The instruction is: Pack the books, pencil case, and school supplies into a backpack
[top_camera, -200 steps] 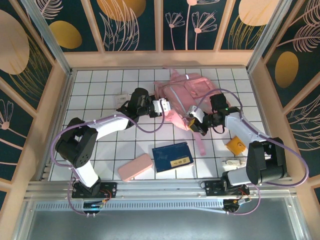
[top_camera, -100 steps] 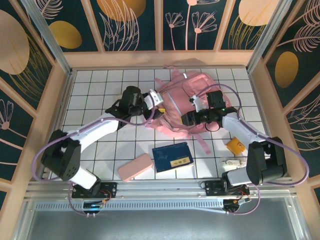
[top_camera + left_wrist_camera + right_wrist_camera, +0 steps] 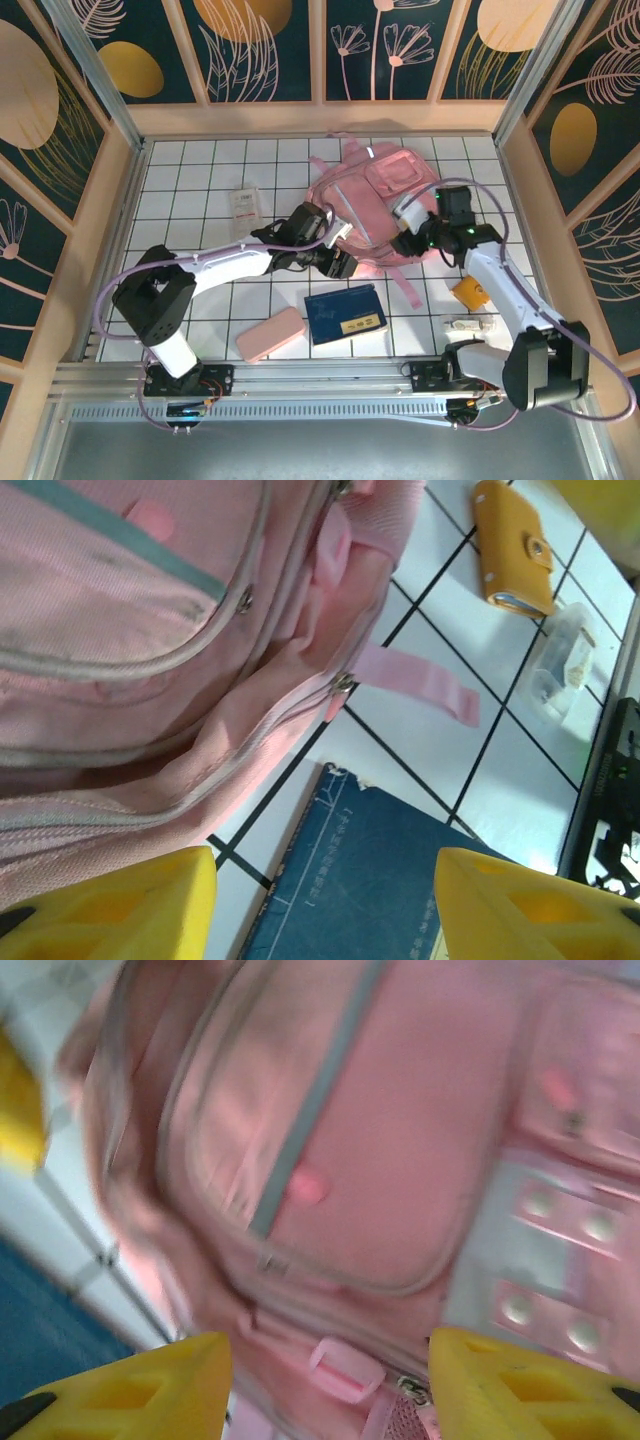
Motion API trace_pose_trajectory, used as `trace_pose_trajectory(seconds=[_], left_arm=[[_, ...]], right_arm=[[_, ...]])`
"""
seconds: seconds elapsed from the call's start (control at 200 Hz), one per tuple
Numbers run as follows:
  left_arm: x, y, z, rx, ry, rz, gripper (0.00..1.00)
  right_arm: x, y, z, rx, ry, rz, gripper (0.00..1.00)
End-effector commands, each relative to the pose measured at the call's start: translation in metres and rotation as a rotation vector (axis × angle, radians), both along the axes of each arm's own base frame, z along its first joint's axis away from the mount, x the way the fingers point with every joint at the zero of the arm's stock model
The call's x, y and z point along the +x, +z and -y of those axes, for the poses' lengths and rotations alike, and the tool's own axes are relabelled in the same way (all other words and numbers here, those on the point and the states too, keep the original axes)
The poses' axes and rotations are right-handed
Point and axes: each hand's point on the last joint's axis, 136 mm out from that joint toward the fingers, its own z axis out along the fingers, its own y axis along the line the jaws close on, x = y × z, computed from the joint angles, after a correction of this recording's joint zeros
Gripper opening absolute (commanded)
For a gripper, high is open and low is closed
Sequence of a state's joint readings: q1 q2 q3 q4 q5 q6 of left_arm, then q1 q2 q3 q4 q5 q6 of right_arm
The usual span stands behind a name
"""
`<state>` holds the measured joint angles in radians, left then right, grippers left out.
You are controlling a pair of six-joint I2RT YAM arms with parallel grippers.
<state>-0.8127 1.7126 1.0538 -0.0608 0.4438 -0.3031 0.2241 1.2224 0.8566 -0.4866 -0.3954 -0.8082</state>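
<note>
The left wrist view shows a round snap on the small orange case [image 3: 513,548] and a clear little box [image 3: 560,670] beside it. The top view shows the pink pencil case [image 3: 271,334] just left of the blue book [image 3: 345,313]. The big pink backpack [image 3: 375,200] lies flat farther back, its strap [image 3: 405,290] trailing toward the book, and the left gripper [image 3: 335,262] and right gripper [image 3: 400,240] sit by its near edge, fingers apart, holding nothing.

Backpack [image 3: 375,200] lies far-centre on the table [image 3: 190,160]. Book [image 3: 345,313] lies near of it, pencil case [image 3: 270,334] left of the book. Packet [image 3: 245,203] lies left of the backpack. Card holder [image 3: 468,291] and small pack [image 3: 468,325] lie near-right.
</note>
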Motion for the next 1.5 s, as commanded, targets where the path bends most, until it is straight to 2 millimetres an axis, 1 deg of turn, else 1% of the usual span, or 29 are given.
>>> trace_pose_trajectory(seconds=[0.0, 0.075, 0.135, 0.19, 0.285, 0.335, 0.36, 0.45, 0.535, 0.601, 0.656, 0.706, 0.776, 0.836, 0.941, 1.011, 1.021, 1.041, 1.096, 1.146, 1.186, 1.211, 1.251, 1.256, 1.266, 1.291, 1.336, 1.371, 1.496], left_arm=[[0.010, -0.010, 0.006, 0.012, 0.044, -0.058, 0.59], [0.022, -0.019, 0.007, 0.026, 0.083, -0.073, 0.59], [0.037, -0.023, 0.005, 0.018, 0.133, -0.075, 0.59], [0.050, -0.026, 0.003, -0.001, 0.174, -0.076, 0.57], [0.070, -0.030, -0.002, -0.005, 0.225, -0.067, 0.55], [0.077, -0.031, -0.003, -0.003, 0.232, -0.055, 0.54], [0.081, -0.032, -0.004, -0.003, 0.231, -0.047, 0.54], [0.091, -0.030, -0.005, 0.001, 0.213, -0.013, 0.54], [0.102, -0.027, -0.009, 0.012, 0.206, 0.016, 0.54], [0.112, -0.025, -0.014, 0.008, 0.209, 0.031, 0.54], [0.121, -0.021, -0.019, 0.002, 0.216, 0.048, 0.54], [0.124, -0.015, -0.020, -0.006, 0.196, 0.072, 0.54], [0.118, -0.006, -0.017, -0.027, 0.151, 0.090, 0.55], [0.108, 0.000, -0.016, -0.058, 0.132, 0.069, 0.55], [0.079, 0.001, -0.017, -0.148, 0.100, 0.019, 0.53], [0.060, 0.005, -0.020, -0.193, 0.075, 0.048, 0.53], [0.056, 0.001, -0.023, -0.189, 0.072, 0.046, 0.53], [0.051, 0.000, -0.024, -0.192, 0.069, 0.056, 0.53], [0.044, 0.002, -0.026, -0.209, 0.062, 0.086, 0.53], [0.038, 0.001, -0.024, -0.220, 0.041, 0.110, 0.53], [0.034, -0.001, -0.021, -0.219, 0.024, 0.137, 0.53], [0.032, -0.001, -0.019, -0.217, 0.012, 0.161, 0.54], [0.030, -0.001, -0.016, -0.219, -0.007, 0.205, 0.55], [0.029, -0.001, -0.015, -0.219, -0.012, 0.209, 0.55], [0.028, 0.000, -0.014, -0.223, -0.018, 0.220, 0.55], [0.026, -0.001, -0.012, -0.230, -0.034, 0.243, 0.55], [0.023, 0.000, -0.007, -0.250, -0.057, 0.281, 0.56], [0.023, 0.000, -0.004, -0.263, -0.059, 0.302, 0.57], [0.029, 0.004, 0.007, -0.310, -0.053, 0.337, 0.58]], right_arm=[[-0.035, -0.043, -0.006, -0.185, 0.384, -0.016, 0.54], [-0.040, -0.057, -0.012, -0.204, 0.431, -0.053, 0.54], [-0.044, -0.071, -0.012, -0.218, 0.450, -0.093, 0.54], [-0.043, -0.079, -0.012, -0.234, 0.451, -0.089, 0.55], [-0.033, -0.095, -0.006, -0.293, 0.424, -0.082, 0.53], [-0.022, -0.103, -0.002, -0.342, 0.406, -0.054, 0.46], [-0.015, -0.106, -0.001, -0.364, 0.389, -0.034, 0.44], [0.007, -0.104, -0.003, -0.391, 0.359, 0.039, 0.35], [0.027, -0.096, -0.008, -0.375, 0.315, 0.092, 0.34], [0.033, -0.092, -0.016, -0.338, 0.324, 0.095, 0.38], [0.030, -0.089, -0.026, -0.287, 0.355, 0.076, 0.41], [0.029, -0.087, -0.034, -0.247, 0.368, 0.072, 0.43], [0.030, -0.080, -0.044, -0.179, 0.367, 0.084, 0.43], [0.028, -0.075, -0.051, -0.137, 0.386, 0.088, 0.44], [0.028, -0.080, -0.055, -0.126, 0.405, 0.062, 0.45], [0.027, -0.078, -0.060, -0.098, 0.425, 0.066, 0.45], [0.028, -0.078, -0.060, -0.096, 0.426, 0.065, 0.44], [0.028, -0.077, -0.062, -0.088, 0.428, 0.067, 0.44], [0.031, -0.080, -0.062, -0.095, 0.432, 0.069, 0.44], [0.030, -0.089, -0.061, -0.116, 0.439, 0.052, 0.43], [0.029, -0.093, -0.061, -0.128, 0.451, 0.047, 0.39], [0.029, -0.095, -0.061, -0.132, 0.450, 0.047, 0.35], [0.029, -0.096, -0.060, -0.139, 0.448, 0.048, 0.23], [0.029, -0.096, -0.060, -0.139, 0.448, 0.048, 0.23], [0.029, -0.096, -0.060, -0.138, 0.447, 0.048, 0.18], [0.029, -0.095, -0.061, -0.133, 0.449, 0.046, 0.12], [0.027, -0.089, -0.063, -0.117, 0.455, 0.048, 0.00], [0.026, -0.083, -0.065, -0.096, 0.463, 0.050, 0.00], [0.022, -0.051, -0.079, 0.008, 0.480, 0.085, 0.00]])
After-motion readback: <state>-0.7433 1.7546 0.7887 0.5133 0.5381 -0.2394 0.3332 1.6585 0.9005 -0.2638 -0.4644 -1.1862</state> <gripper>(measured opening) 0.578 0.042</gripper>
